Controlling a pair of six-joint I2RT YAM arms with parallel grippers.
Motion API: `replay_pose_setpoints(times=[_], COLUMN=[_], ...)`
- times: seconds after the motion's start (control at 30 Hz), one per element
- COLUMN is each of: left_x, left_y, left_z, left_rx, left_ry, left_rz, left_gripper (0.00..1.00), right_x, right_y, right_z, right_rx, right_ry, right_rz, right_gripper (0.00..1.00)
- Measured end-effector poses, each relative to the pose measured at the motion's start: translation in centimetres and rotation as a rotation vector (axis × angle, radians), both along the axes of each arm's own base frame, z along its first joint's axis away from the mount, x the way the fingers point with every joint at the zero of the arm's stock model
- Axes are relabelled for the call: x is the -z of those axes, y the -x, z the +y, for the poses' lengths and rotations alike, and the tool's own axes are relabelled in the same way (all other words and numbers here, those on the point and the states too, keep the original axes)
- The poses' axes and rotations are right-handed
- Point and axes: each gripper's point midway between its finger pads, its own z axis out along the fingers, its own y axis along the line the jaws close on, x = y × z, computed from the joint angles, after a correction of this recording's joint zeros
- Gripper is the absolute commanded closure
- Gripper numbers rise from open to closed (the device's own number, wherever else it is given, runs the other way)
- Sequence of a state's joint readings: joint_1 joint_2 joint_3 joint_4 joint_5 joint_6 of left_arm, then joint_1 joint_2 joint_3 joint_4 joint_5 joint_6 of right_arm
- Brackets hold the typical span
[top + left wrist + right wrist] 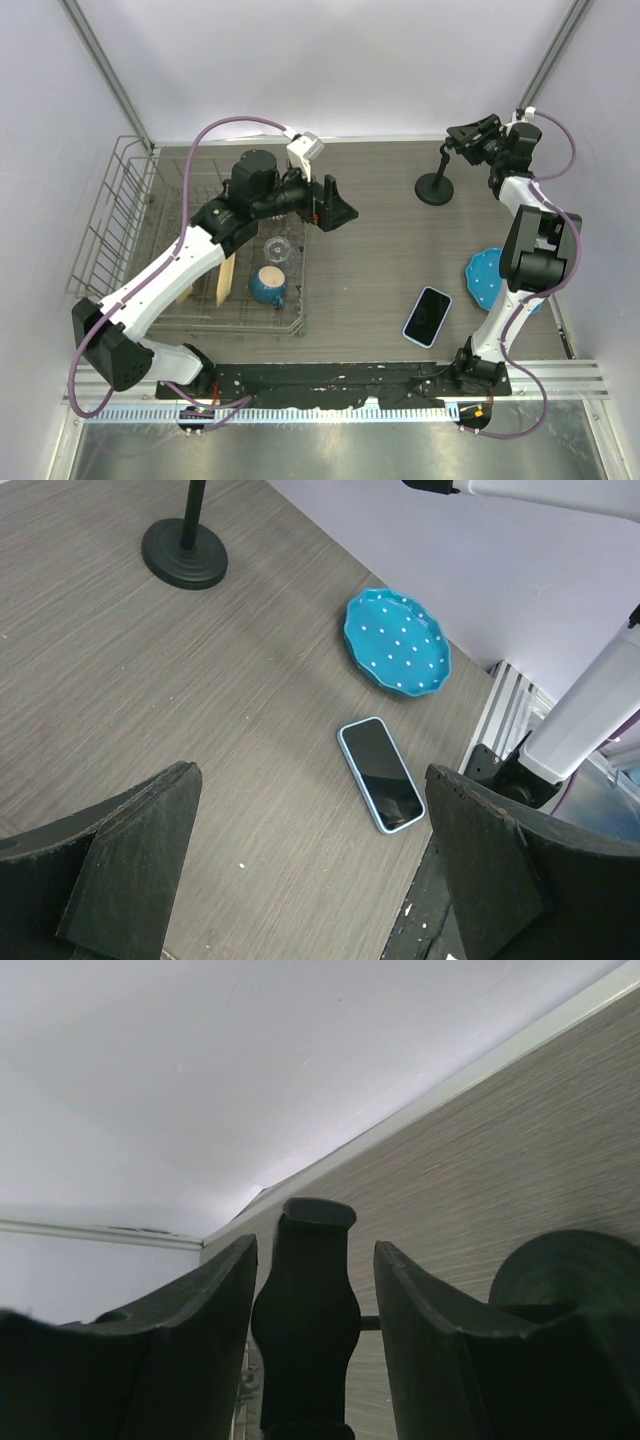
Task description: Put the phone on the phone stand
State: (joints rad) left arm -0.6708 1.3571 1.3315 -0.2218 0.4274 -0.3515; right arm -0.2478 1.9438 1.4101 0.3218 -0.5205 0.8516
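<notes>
The phone [428, 316], black screen up with light blue edges, lies flat on the table at the near right; it also shows in the left wrist view [381, 774]. The black phone stand [435, 188] stands at the far right on its round base [184, 555]. My right gripper [462, 135] is open with a finger on each side of the stand's clamp head [308, 1300], a gap showing on the right side. My left gripper [335, 208] is open and empty, held above the table's middle, well left of the phone.
A blue dotted plate [485, 280] lies right of the phone, partly under the right arm; it also shows in the left wrist view [397, 642]. A wire dish rack [130, 200] at the left holds a blue mug [268, 285] and a glass [278, 248].
</notes>
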Motion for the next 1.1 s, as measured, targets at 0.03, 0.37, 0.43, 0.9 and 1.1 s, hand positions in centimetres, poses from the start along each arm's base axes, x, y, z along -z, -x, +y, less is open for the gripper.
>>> replay_pose_setpoints(times=[0.03,0.37,0.43,0.9,1.1], left_x=[0.1,0.2,0.2,0.6,0.9], left_y=[0.0,0.2,0.2,-0.3,-0.9], left_z=[0.0,-0.1,-0.1,-0.1,0.1], left_rx=[-0.001,0.004,0.003,-0.028,-0.057], left_ry=[-0.003,-0.012,-0.012,-0.014,-0.023], left_rz=[0.0,-0.005,-0.006,0.017,0.017], left_gripper=[0.02,0.02,0.02,0.03,0.03], right_x=[-0.2,-0.6,-0.5,-1.1,-0.2], right_y=[0.1,0.1,0.4,11.8,15.3], right_z=[0.3,2.6,3.3,12.4,15.8], right_rx=[-0.01,-0.055,-0.04,0.375,0.47], right_ry=[-0.012,-0.059,-0.079,-0.245,-0.271], right_rz=[-0.002,-0.003,0.004,0.134,0.116], right_gripper=[0.47,0.99,0.99,0.99,0.99])
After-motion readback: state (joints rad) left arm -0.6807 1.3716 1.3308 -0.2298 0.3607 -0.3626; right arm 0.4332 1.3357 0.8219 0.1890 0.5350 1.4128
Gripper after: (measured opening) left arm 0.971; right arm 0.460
